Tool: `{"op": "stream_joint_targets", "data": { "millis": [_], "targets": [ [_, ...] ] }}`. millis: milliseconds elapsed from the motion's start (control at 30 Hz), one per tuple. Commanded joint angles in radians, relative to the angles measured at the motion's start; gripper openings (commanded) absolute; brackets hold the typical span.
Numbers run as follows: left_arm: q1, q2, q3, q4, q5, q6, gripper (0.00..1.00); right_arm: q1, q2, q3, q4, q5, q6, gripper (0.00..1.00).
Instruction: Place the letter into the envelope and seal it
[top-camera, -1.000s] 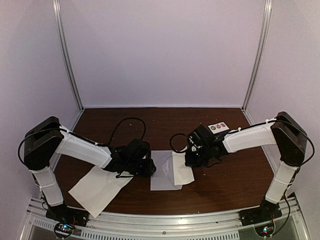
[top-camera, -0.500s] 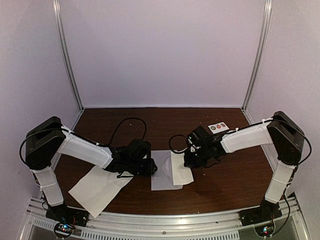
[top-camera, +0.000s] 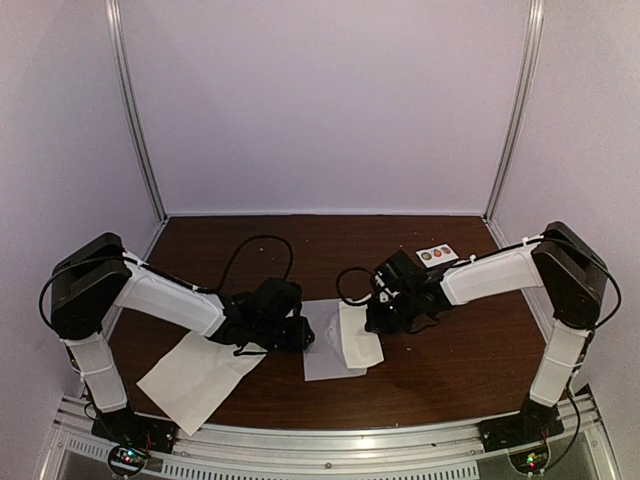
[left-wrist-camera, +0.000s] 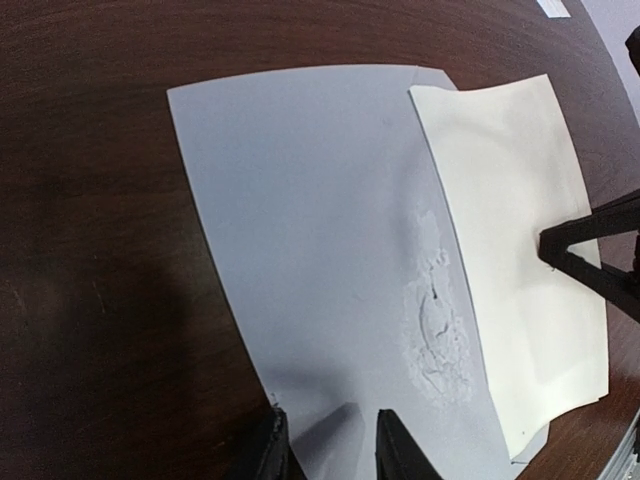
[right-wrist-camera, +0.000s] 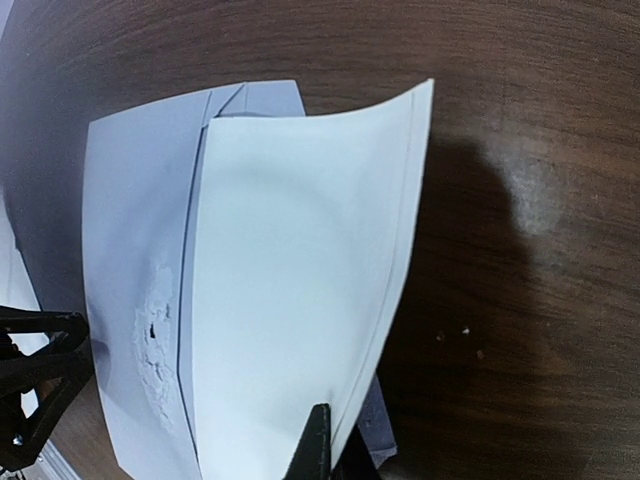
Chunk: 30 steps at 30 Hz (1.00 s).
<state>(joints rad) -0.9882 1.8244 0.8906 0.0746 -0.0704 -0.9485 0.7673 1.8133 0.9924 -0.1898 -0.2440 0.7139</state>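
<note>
1. The envelope (top-camera: 322, 360) lies flat near the middle of the table (top-camera: 460, 370), between the two arms. A roughened, crumpled patch (left-wrist-camera: 435, 320) marks its face.
2. The letter (top-camera: 358, 338), a folded white sheet, lies across the envelope's right part. It bows upward and casts a shadow on the wood to its right.
3. The right gripper (right-wrist-camera: 335, 440) is closed tight on the letter's edge, pinching it between its fingers.
4. The left gripper (left-wrist-camera: 330, 450) sits at the envelope's left edge. Its jaws stand a narrow gap apart with the paper's edge beneath them, clamping nothing.
5. A plain white sheet (top-camera: 195, 378) lies near the left arm's base.
6. A small sticker card (top-camera: 437, 254) rests far right.
</note>
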Motion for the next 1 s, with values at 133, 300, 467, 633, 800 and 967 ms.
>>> {"op": "stream_joint_targets", "data": {
  "millis": [133, 300, 467, 633, 800, 967],
  "targets": [
    [0.003, 0.044, 0.013, -0.035, 0.021, 0.017, 0.32, 0.008, 0.019, 0.028, 0.057, -0.053, -0.012, 0.00],
    [0.003, 0.045, 0.020, -0.041, 0.016, 0.018, 0.32, 0.013, 0.024, 0.037, 0.051, -0.067, -0.022, 0.00],
    [0.003, 0.043, 0.025, -0.051, 0.007, 0.020, 0.31, 0.015, 0.025, 0.050, 0.009, -0.046, -0.016, 0.00],
    [0.004, 0.045, 0.024, -0.046, 0.011, 0.020, 0.31, 0.017, 0.024, 0.049, 0.031, -0.066, -0.010, 0.00],
    [0.003, 0.045, 0.025, -0.036, 0.020, 0.024, 0.30, 0.020, 0.044, 0.055, 0.058, -0.086, 0.003, 0.00],
    [0.003, 0.047, 0.027, -0.026, 0.031, 0.028, 0.30, 0.031, 0.065, 0.069, 0.082, -0.112, 0.007, 0.00]
  ]
}}
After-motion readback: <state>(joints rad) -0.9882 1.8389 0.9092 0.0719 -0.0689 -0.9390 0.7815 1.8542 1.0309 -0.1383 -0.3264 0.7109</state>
